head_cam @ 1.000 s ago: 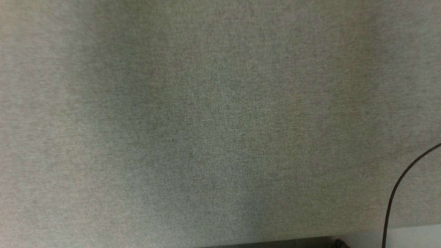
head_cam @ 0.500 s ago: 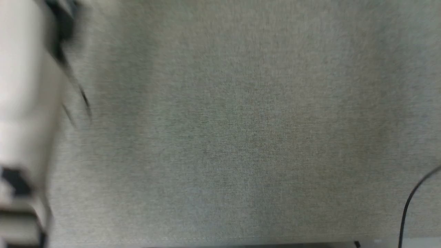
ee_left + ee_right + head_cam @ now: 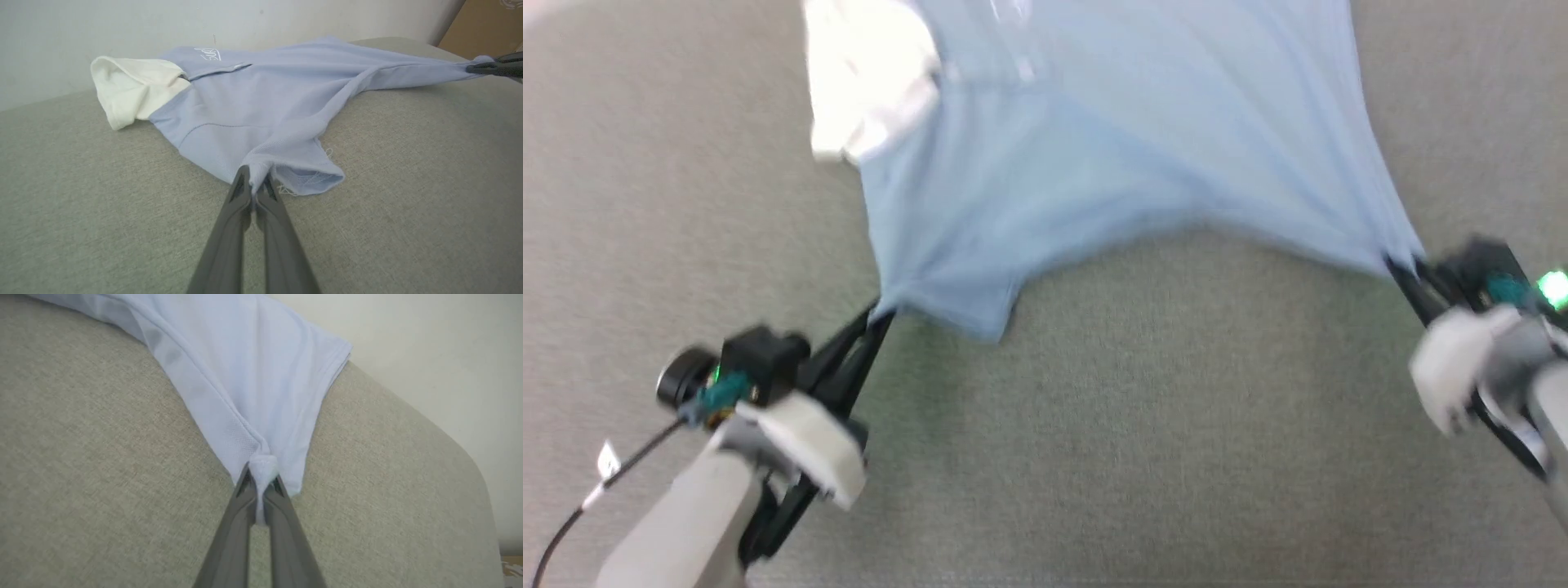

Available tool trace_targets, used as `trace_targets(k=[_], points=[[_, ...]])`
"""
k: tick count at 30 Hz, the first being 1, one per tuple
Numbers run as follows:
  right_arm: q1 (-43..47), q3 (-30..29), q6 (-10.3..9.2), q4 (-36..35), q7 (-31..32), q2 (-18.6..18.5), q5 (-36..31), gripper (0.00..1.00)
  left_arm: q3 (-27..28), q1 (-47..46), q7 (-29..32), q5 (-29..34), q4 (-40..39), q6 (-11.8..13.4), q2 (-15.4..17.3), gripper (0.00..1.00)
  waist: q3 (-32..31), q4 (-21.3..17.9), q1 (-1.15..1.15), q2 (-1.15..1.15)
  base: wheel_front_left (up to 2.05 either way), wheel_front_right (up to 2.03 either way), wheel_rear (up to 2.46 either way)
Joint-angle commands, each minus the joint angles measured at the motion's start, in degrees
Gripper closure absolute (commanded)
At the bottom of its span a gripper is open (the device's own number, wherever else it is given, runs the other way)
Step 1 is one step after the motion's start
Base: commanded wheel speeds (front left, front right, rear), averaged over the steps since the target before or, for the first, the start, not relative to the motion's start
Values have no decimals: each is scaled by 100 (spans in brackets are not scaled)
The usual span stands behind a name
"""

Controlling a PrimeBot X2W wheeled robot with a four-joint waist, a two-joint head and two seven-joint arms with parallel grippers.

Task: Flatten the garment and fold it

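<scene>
Grey fabric surface (image 3: 1094,457): shirt (image 3: 1111,147) spread, pulled taut at 2 points; left gripper (image 3: 254,184) jaws clamped tight on 1 corner; right gripper (image 3: 261,473) jaws clamped tight on opposite corner.

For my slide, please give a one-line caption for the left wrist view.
Left gripper pinches the blue polo shirt near a sleeve; right gripper holds its far end, stretched over the grey surface.

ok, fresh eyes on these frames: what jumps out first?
The light blue garment at the top middle of the head view, pulled taut over the grey fabric surface between both grippers. The left gripper pinches its lower left corner and the right gripper its lower right one, both shut on cloth. Its white collar bunches at the upper left.
</scene>
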Motion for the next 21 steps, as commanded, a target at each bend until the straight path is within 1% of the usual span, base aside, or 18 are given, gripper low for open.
trace_targets(k=[1,6,11,15,19,21], points=[[360,-26,-12,-190,218,-247,200,100,-29,251,74,-61,-131,-10,145,100,-889,237,3,0,0,0,0],[1170,-110,-12,-621,711,-674,634,100,-32,876,284,-292,-463,35,440,100,-1221,298,3,0,0,0,0],[1872,-239,-12,-1093,1139,-947,1055,100,-71,1568,571,-586,-905,125,688,100,-1516,306,3,0,0,0,0],[2455,-437,-12,-1435,1491,-1121,1239,100,-160,2121,848,-834,-1301,207,844,100,-1652,316,3,0,0,0,0],[3069,-571,-12,-1813,1864,-1176,1428,100,-319,2593,1246,-1165,-1616,180,1019,100,-1679,328,3,0,0,0,0],[3322,-704,-12,-1944,1977,-1175,1492,100,-335,2723,1339,-1207,-1699,233,1108,100,-1674,334,3,0,0,0,0]])
